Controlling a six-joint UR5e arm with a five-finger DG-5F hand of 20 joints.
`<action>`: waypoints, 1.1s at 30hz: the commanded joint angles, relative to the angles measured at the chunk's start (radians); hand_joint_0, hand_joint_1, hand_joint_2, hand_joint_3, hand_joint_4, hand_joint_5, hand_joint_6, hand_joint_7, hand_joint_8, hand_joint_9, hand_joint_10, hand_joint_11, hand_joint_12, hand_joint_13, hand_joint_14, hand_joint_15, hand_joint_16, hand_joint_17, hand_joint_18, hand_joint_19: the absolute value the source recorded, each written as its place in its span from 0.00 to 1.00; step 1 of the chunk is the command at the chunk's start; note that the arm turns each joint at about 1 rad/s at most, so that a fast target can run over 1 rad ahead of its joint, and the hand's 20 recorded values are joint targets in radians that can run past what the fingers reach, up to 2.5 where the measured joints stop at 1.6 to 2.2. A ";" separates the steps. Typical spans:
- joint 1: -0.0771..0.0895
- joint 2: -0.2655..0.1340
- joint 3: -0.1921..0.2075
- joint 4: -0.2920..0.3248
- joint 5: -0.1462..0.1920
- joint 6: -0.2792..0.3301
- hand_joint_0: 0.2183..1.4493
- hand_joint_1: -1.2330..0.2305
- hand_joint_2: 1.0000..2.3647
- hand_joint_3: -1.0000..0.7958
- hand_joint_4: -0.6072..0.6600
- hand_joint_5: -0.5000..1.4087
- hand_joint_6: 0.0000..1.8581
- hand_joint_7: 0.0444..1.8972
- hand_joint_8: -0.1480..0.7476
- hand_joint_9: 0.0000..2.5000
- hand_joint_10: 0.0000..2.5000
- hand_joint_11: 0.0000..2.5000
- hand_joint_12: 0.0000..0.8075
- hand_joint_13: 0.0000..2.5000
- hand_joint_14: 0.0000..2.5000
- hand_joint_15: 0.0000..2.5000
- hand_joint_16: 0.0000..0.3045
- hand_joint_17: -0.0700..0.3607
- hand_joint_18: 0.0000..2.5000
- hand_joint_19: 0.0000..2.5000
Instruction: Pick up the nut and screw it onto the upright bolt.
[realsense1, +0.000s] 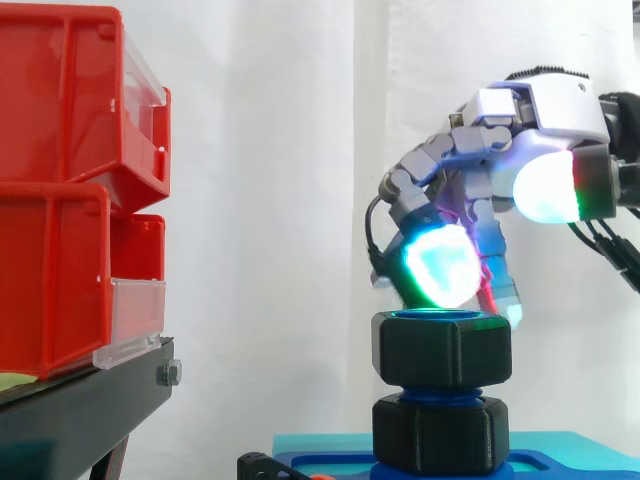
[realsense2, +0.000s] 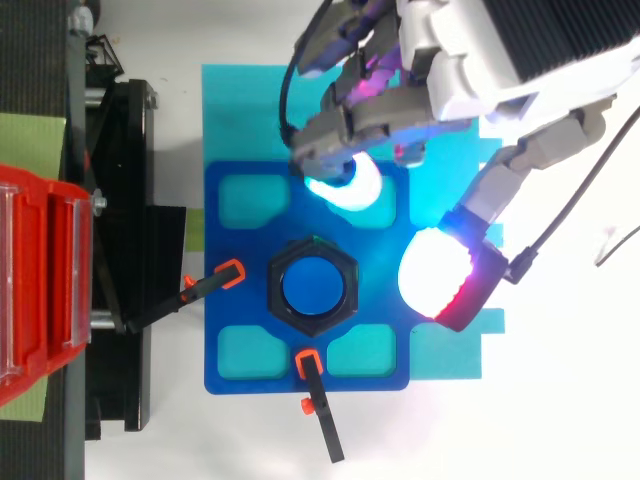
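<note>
Nuts, two of them, black and six-sided, are sitting stacked on the one blue bolt (realsense2: 313, 285) at lower centre of the side view: the upper nut (realsense1: 442, 348) is riding above the lower nut (realsense1: 440, 432), with blue thread showing between them. I am holding my hand (realsense1: 545, 105) released over them from the upper right, fingers loosely bent and grasping nothing. One glowing fingertip (realsense1: 440, 265) is hanging just above the upper nut. From above, two pads are glowing beside the nut, apart from it. Two orange-tipped clamps (realsense2: 205, 285) are pinning the blue plate (realsense2: 235, 330). Two red bins (realsense1: 60, 100) are standing stacked at left.
</note>
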 joint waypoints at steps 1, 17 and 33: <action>-0.006 0.000 0.030 -0.015 -0.002 -0.006 0.24 0.55 0.00 0.28 0.72 0.25 0.27 0.51 0.51 0.56 0.00 0.02 0.47 0.39 0.00 0.00 0.19 0.47 0.33 0.00; 0.030 -0.004 -0.076 0.198 0.028 0.170 0.22 0.56 0.00 0.28 0.67 0.21 0.27 0.34 0.50 0.32 0.00 0.00 0.49 0.25 0.00 0.00 0.22 0.51 0.16 0.00; 0.050 -0.031 -0.098 0.252 0.041 0.173 0.22 0.56 0.00 0.28 0.68 0.21 0.27 0.36 0.51 0.32 0.00 0.00 0.49 0.26 0.00 0.00 0.22 0.51 0.17 0.00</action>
